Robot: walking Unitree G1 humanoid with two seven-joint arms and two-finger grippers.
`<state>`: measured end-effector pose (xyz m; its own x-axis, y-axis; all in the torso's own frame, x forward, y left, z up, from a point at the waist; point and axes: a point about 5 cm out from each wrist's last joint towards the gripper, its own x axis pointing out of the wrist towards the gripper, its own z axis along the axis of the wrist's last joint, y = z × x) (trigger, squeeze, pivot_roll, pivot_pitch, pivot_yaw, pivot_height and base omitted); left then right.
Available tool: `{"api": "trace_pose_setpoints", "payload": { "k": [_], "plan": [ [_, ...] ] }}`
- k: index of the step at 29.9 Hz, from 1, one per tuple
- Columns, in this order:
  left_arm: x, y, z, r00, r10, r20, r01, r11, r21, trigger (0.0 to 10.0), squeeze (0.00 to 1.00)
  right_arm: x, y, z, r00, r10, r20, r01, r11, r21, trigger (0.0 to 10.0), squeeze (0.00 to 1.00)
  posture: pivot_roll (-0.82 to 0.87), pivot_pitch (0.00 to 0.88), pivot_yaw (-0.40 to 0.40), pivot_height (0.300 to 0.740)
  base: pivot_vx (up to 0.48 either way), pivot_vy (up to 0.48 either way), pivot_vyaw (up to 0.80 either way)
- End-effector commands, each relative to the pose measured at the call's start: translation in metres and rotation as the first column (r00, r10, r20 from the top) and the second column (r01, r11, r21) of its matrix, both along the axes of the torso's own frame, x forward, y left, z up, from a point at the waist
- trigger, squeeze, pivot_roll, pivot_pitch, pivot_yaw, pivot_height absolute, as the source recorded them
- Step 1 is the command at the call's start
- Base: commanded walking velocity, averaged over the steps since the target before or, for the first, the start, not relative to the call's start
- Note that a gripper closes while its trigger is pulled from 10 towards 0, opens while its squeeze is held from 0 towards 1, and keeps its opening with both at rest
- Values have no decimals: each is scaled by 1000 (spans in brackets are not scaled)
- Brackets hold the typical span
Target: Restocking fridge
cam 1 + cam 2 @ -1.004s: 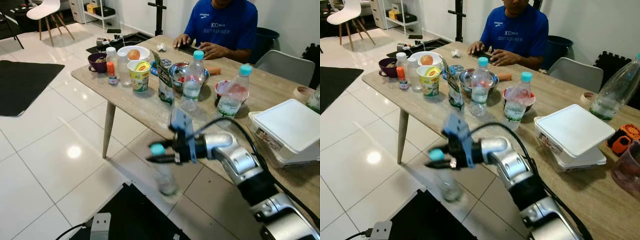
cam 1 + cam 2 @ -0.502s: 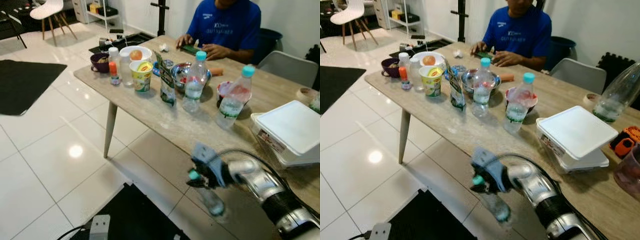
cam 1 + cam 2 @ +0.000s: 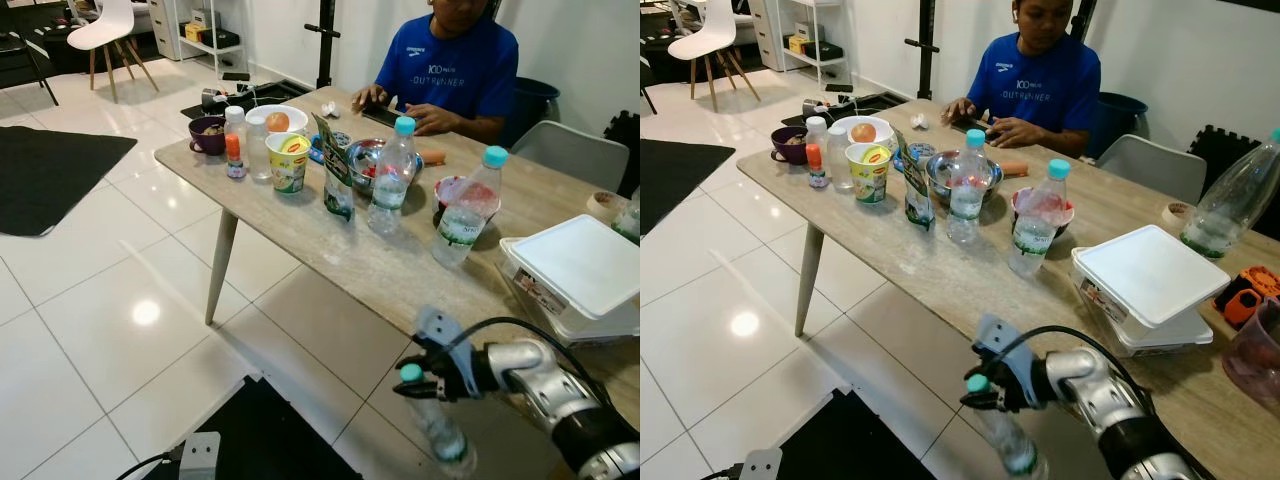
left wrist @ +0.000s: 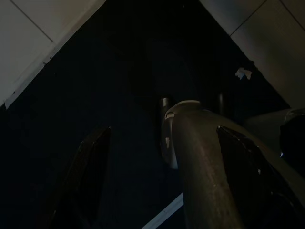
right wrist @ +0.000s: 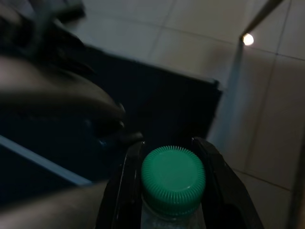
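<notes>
Right gripper [image 3: 985,392] clamped just under the green cap of a water bottle [image 3: 1002,436] (tilted, base toward 5 o'clock), held off the table [image 3: 940,262] edge; left gripper [image 4: 157,143] hanging idle, fingers spread

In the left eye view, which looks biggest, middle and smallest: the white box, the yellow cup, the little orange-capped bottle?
1. White box, though it sits nearer the camera.
2. Yellow cup.
3. Orange-capped bottle.
</notes>
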<state>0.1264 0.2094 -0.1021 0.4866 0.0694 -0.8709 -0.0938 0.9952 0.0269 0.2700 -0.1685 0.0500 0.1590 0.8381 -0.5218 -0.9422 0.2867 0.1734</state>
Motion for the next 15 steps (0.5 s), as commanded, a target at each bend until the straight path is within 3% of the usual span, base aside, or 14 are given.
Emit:
{"api": "trace_pose_setpoints", "payload": {
  "k": [1, 2, 4, 5, 7, 10, 15],
  "plan": [
    [-4, -2, -2, 1000, -1, -19, 1, 1000, -5, 10000, 0, -7, 10, 9, 997, 7, -78, 10, 978, 208, 10000, 0, -9, 34, -64, 740, 0, 0, 0],
    [-4, -2, -2, 1000, -1, -19, 1, 1000, -5, 10000, 0, -7, 10, 9, 997, 7, -78, 10, 978, 208, 10000, 0, -9, 34, -64, 740, 0, 0, 0],
    [-4, -2, -2, 1000, 0, -20, 0, 1000, -4, 10000, 0, 2, 21, 47, 1000, 21, -10, -14, 896, 444, 10000, 0, -10, 33, -65, 740, 0, 0, 0],
    [-4, -2, -2, 1000, 0, -20, 0, 1000, -4, 10000, 0, 2, 21, 47, 1000, 21, -10, -14, 896, 444, 10000, 0, -10, 33, -65, 740, 0, 0, 0],
    [-5, -2, -2, 1000, 0, -21, 0, 1000, -4, 10000, 0, 4, 27, 71, 997, 50, 54, -71, 841, 536, 10000, 0, -13, 31, -65, 740, 0, 0, 0],
    [-5, -2, -2, 1000, 0, -22, 0, 1000, -4, 10000, 0, 2, 31, 77, 993, 85, 78, -114, 840, 531, 10000, 0, -15, 31, -65, 740, 0, 0, 0],
    [-5, -3, -2, 1000, -1, -22, 1, 1000, -6, 10000, 0, -13, 41, 63, 977, 203, 65, -212, 886, 413, 10000, 0, -17, 27, -72, 740, 0, 0, 0]
  ]
}}
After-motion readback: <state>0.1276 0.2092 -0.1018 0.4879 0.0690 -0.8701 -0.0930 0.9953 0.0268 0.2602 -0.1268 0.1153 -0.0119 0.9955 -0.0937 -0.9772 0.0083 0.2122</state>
